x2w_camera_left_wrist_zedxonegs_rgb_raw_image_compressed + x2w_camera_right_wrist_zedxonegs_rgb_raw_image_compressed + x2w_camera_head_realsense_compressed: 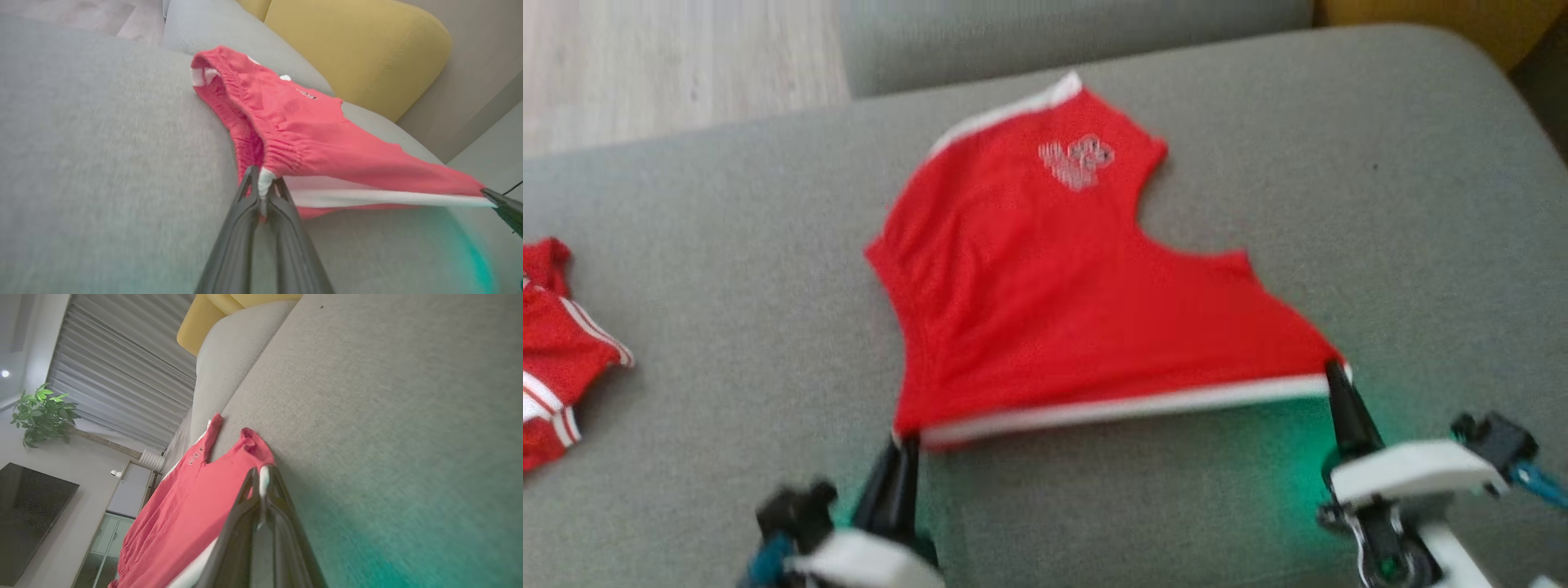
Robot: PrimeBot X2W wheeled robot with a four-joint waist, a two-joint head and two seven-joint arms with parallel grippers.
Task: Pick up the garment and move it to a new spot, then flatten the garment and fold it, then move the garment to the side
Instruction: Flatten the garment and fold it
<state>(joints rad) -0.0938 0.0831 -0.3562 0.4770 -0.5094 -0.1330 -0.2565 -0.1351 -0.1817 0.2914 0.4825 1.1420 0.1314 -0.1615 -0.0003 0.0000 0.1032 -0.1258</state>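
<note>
Right, garment (1054, 310): I see red shorts with white trim spread across the grey sofa seat (727, 286). The far end lies on the seat, and the near hem is raised and pulled straight between my two arms.
Left gripper (905, 445): pressed together on the hem's left white corner.
Right gripper (1334, 371): pinching the hem's right corner.
Other clothing (556, 351): a second red piece, well apart at the seat's left edge.
Yellow cushion (359, 49): beyond the seat.
</note>
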